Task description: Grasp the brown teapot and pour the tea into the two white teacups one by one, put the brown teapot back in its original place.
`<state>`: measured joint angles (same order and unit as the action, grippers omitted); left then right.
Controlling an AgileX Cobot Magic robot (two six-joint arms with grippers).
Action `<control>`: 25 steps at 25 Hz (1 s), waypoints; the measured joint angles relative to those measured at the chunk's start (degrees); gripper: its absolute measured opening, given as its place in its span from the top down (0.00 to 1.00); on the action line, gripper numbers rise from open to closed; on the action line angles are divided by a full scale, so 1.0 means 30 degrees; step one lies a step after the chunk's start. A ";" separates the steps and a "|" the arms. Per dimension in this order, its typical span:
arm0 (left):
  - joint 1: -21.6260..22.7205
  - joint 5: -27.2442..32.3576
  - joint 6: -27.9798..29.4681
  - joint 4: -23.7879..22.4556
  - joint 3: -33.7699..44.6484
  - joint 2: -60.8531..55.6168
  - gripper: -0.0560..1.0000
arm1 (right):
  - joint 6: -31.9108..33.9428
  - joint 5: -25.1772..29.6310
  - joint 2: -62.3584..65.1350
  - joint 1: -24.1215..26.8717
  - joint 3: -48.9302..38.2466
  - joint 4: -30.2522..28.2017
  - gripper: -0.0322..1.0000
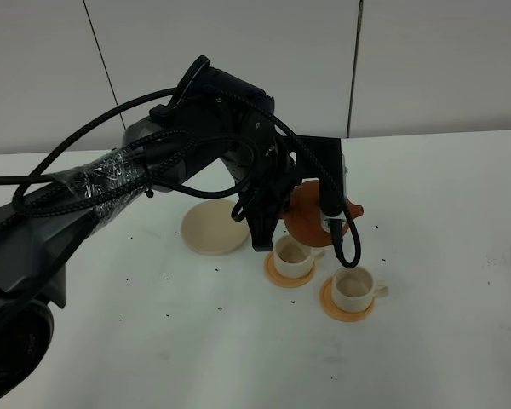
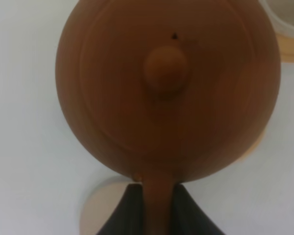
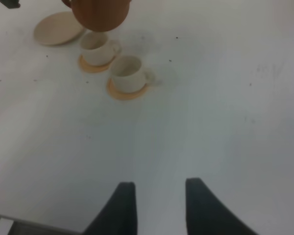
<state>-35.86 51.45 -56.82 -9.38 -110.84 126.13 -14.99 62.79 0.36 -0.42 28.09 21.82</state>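
Clamped on the handle (image 2: 157, 193), as only its wrist view shows, the left gripper (image 2: 157, 215) holds the brown teapot (image 1: 311, 215) above the far teacup (image 1: 294, 256) near the middle of the table (image 1: 460, 213), which like the near teacup (image 1: 355, 290) looks pale inside, while the right gripper (image 3: 159, 205) stands open and empty.

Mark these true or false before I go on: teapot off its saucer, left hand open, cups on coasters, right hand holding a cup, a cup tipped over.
1. The brown teapot is up off the saucer. True.
2. The left hand is open beside the teapot. False: it is shut on the teapot's handle.
3. The left teacup and the right teacup each stand on an orange coaster. True.
4. The right hand holds a teacup. False: it is open over bare table, well apart from both cups.
5. One teacup has tipped over. False: both stand upright.
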 joint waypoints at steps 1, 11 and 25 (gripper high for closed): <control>-0.0065 -0.0045 0.0000 -0.0169 0.0000 0.0000 0.79 | 0.0000 0.0000 0.0000 0.0000 0.0000 0.0000 0.73; -0.0533 -0.0873 -0.0629 -0.1854 0.0000 0.0199 0.79 | 0.0000 0.0000 0.0000 0.0000 0.0000 0.0000 0.73; -0.1244 -0.1833 -0.2346 -0.3902 0.0000 0.0896 0.79 | 0.0000 0.0000 0.0000 0.0000 0.0000 0.0019 0.73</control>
<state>-39.60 45.95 -63.86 -21.09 -110.84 128.82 -14.99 62.79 0.36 -0.42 28.09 21.88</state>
